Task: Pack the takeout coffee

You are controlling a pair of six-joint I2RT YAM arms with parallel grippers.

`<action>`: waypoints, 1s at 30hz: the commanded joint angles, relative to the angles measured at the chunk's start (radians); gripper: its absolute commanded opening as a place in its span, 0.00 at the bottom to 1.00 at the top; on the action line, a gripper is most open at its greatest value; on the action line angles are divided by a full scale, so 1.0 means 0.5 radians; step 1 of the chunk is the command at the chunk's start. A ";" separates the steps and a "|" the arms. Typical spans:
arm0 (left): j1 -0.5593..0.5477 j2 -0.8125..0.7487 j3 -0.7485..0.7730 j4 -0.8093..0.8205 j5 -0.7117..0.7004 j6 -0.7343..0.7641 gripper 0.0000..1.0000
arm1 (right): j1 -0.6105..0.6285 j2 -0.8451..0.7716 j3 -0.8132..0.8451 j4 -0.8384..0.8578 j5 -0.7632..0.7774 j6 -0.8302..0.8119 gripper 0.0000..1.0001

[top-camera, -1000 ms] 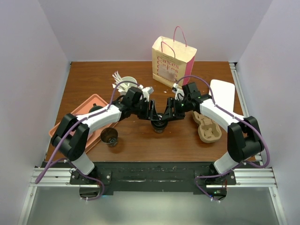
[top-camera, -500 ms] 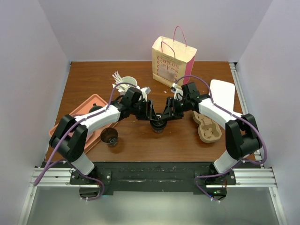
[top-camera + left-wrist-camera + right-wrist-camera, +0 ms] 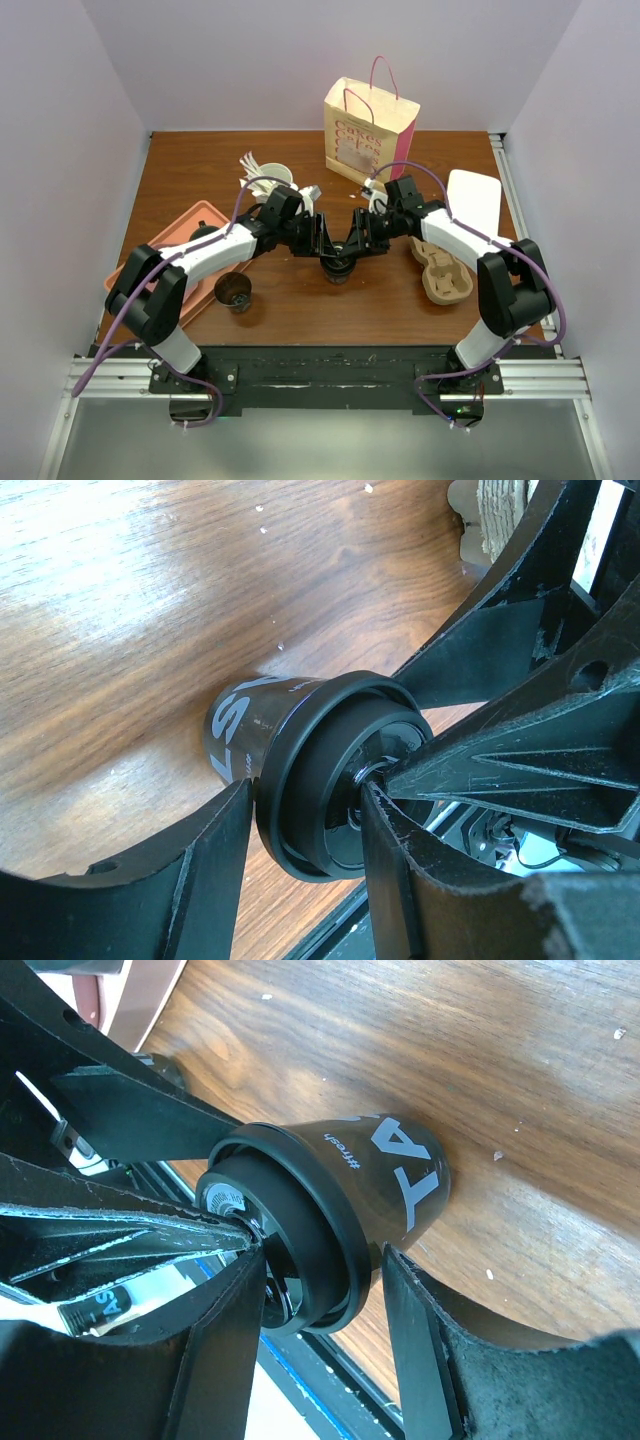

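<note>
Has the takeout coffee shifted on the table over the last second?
No. In the top view the takeout coffee keeps its spot on the table, left of the tan cup carrier.

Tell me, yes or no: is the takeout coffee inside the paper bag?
No, the takeout coffee is out in the open at mid-table, apart from the paper bag standing farther back.
</note>
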 commanded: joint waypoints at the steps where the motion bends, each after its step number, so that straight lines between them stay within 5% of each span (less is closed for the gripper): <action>1: -0.004 -0.002 -0.026 -0.139 -0.045 -0.011 0.50 | 0.048 0.040 0.055 0.039 0.011 -0.033 0.52; 9: -0.001 -0.015 -0.014 -0.151 -0.033 0.020 0.51 | 0.070 0.065 0.083 -0.013 0.094 -0.069 0.42; 19: 0.021 0.034 0.409 -0.388 -0.066 0.305 0.58 | 0.073 0.062 0.089 -0.133 0.134 -0.168 0.36; 30: 0.177 -0.018 0.373 -0.513 -0.017 0.474 0.44 | 0.073 0.065 0.120 -0.194 0.162 -0.223 0.36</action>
